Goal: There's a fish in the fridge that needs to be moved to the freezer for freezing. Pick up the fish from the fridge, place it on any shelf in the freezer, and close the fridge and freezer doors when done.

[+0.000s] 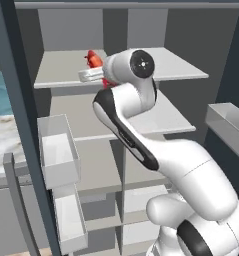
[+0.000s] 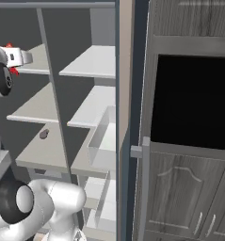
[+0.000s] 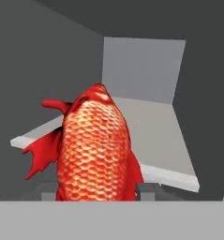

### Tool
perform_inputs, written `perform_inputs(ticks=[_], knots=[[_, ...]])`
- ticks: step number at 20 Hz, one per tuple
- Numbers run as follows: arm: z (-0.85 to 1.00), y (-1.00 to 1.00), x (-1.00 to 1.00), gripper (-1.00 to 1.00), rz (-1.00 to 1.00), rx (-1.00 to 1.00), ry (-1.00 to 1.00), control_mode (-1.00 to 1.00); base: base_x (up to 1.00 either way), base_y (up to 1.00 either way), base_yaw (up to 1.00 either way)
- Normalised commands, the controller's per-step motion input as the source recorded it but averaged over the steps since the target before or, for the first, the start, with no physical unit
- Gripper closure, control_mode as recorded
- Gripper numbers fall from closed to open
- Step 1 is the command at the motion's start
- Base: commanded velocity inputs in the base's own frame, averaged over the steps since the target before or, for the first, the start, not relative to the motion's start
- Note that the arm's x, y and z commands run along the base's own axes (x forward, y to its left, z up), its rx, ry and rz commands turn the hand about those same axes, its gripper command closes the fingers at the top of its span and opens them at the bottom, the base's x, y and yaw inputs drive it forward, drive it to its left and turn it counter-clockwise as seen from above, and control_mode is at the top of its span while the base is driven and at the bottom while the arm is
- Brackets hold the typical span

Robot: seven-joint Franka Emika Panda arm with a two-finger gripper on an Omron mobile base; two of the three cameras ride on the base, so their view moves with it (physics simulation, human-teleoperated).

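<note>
While the fish (image 3: 95, 147) is clearly up off the boards and sitting between the two dark fingertips (image 3: 145, 190), I'd call this roughly the halfway point. The gripper (image 1: 93, 67) is closed on the fish, holding it just above the edge of the top grey shelf (image 1: 56, 75) on the left side of the cabinet. In the hand view the fish hangs right up against the camera with a shelf corner behind it, so it isn't resting on anything yet. Which half is the freezer I honestly can't tell from here, since no black panel is visible on either door. Both doors are wide open, the left door (image 1: 18, 130) with its clear bins (image 1: 58, 150) swung out. Still to do, by my guess: set the fish down on a freezer shelf, let go, back the arm out, and shut both doors.
</note>
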Motion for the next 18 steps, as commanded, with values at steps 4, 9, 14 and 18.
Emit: perform_inputs(ticks=[4,9,14,18], knots=[[-0.11,0.28,0.54,1.00,0.00,-0.03,0.00,-1.00,0.00,0.00,0.00],[-0.20,0.16,0.57,1.00,0.00,-0.03,0.00,-1.00,0.00,0.00,0.00],[-0.31,0.10,0.63,1.00,0.00,0.00,0.03,-1.00,0.00,0.00,0.00],[-0.24,0.14,0.55,1.00,0.00,0.00,0.06,-1.00,0.00,0.00,0.00]])
